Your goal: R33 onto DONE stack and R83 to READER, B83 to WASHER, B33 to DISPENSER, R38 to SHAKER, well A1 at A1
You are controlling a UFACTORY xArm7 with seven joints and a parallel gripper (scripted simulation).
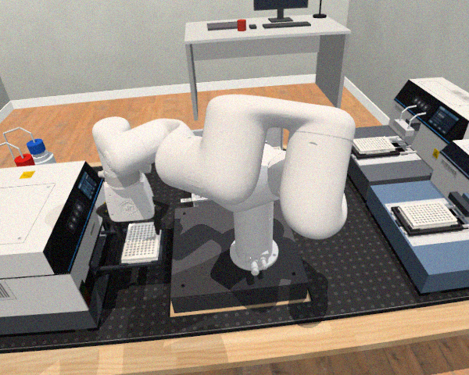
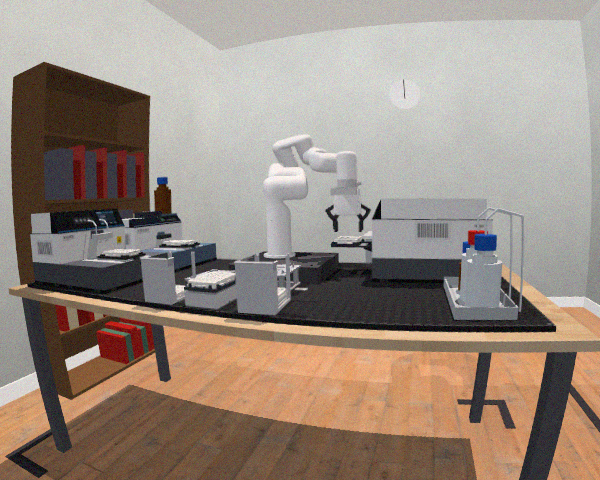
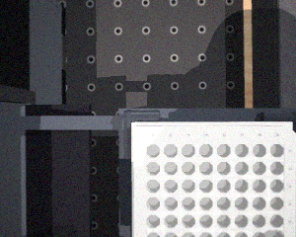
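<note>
Two black fingers of the gripper (image 2: 347,223) hang spread wide and hold nothing, poised above the white well plate (image 1: 141,242) on the reader (image 1: 23,226) tray. Seen from the exterior view, the fingertips stand a little above the plate, one on each side of it, with clear air between. From the wrist view, the plate (image 3: 212,180) fills the lower right, its far short edge and left long edge sharp against the dark tray (image 3: 74,122); perforated black deck (image 3: 148,44) lies open beyond. The reader's housing rises close on one side of the tray, while the arm's dark base block (image 1: 186,291) sits just beside it on the other. Rows of round wells cover the flat-lying plate; its label cannot be read.
</note>
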